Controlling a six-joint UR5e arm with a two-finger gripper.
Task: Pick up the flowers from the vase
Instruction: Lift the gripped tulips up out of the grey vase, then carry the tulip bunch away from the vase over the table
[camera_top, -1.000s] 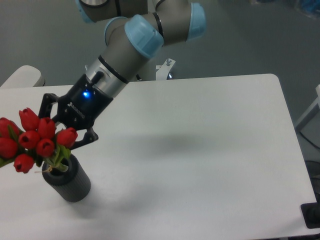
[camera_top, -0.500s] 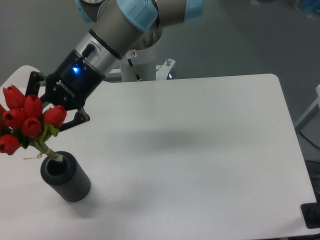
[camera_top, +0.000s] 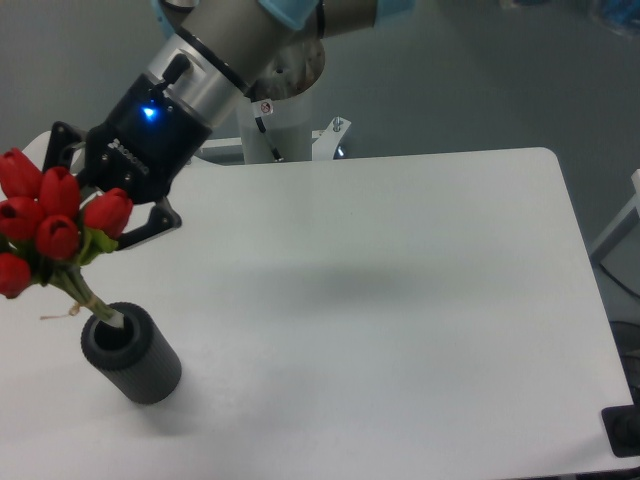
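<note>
Over table (camera_top: 400, 300); gripper (camera_top: 75, 225) (tilted) clasps flowers (camera_top: 50, 225).

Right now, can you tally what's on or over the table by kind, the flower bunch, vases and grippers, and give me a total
Flower bunch: 1, the flowers, red buds held by the gripper, stem tips at the vase mouth
Vase: 1, the vase, dark grey
Gripper: 1, the gripper
Total: 3

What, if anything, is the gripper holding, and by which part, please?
The gripper holds the flowers, gripped just beneath the red buds; the stem ends still reach the vase.
</note>
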